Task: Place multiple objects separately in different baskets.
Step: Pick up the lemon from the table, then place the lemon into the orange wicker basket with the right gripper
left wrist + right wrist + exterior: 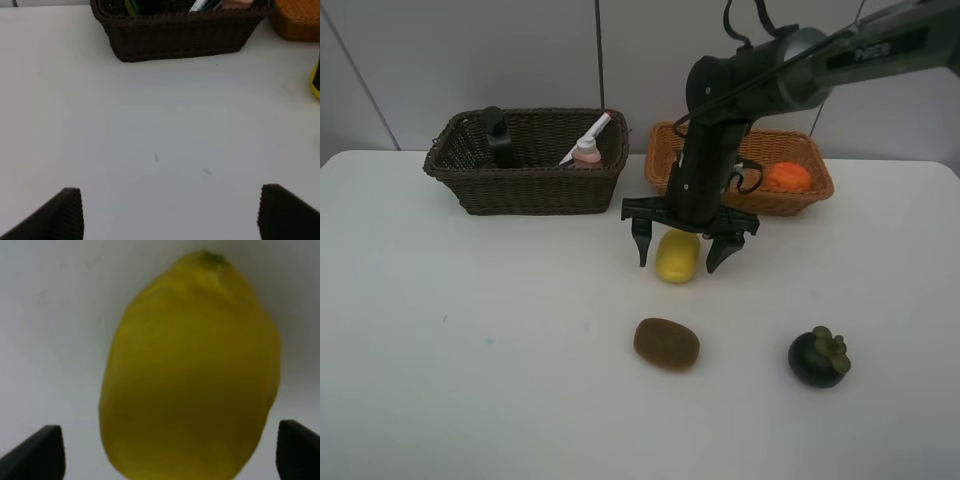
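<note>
**A:** From the high camera, the right gripper (679, 252) hangs over the lemon (677, 257). Its jaws are spread wide, one finger on each side, and it holds nothing. The lemon lies on the white table (470, 350), just in front of the orange-tan basket (790, 203), where the orange (787, 177) already sits.

**B:** What's the risk there?

**A:** The lemon is rounded. If the fingers close off-centre, it could squirt out and roll toward the kiwi (666, 343). The mangosteen (819, 357) is well apart.

**B:** And the left wrist view?

**A:** The left gripper (172, 215) is wide open and empty over bare table. The dark brown basket (175, 35) is ahead of it, with the marker (200, 5) inside. Only a sliver of the lemon shows at the frame's edge. I see little danger here unless both arms crowd the middle.

**B:** And the right wrist?

**A:** The lemon fills the space between the two fingertips (40, 452), which stand clear of its sides. They would close across its narrower width, which is good. I cannot tell how low they sit. Too high on the curve and the lemon may slip out during the lift. Too low and the tips may scrape the table.
</note>
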`<state>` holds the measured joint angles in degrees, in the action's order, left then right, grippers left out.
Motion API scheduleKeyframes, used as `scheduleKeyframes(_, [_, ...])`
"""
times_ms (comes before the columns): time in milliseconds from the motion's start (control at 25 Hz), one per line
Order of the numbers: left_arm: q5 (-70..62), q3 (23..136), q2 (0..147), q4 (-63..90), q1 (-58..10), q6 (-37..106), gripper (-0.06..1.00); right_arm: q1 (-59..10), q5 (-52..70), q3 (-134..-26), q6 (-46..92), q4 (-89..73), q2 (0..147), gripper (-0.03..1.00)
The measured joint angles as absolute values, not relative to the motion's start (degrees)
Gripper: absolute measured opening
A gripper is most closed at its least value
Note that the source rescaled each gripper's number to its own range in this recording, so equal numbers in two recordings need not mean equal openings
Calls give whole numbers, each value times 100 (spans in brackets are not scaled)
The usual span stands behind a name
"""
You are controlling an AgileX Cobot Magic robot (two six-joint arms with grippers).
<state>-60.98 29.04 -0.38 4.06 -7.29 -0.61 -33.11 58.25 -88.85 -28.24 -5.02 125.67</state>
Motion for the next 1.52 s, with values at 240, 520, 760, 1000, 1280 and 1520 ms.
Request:
scheduleKeyframes(240, [-6098, 2904, -38, 406, -729, -61, 91, -3311, 5755, -8885, -2818, -482, 12827, 100])
scheduleKeyframes(520, [-6098, 2904, -38, 406, -729, -61, 91, -3311, 5779, -8879, -2779, -484, 12849, 11])
scheduleKeyframes(760, [-6098, 2904, -38, 406, -729, -61, 91, -3311, 5790, -8879, -2715, -341, 12849, 6])
scheduleKeyframes(1000, [-6098, 2904, -38, 406, -729, -61, 91, -3311, 5846, -8866, -2649, -224, 12779, 6])
scheduleKeyframes(1280, [-6098, 2904, -38, 406, -729, -61, 91, -3193, 5914, -8919, -2622, 820, 11913, 6])
scheduleKeyframes(1520, [-6098, 2904, -38, 406, -729, -61, 91, -2389, 5604, -9439, -2091, 977, 11957, 6])
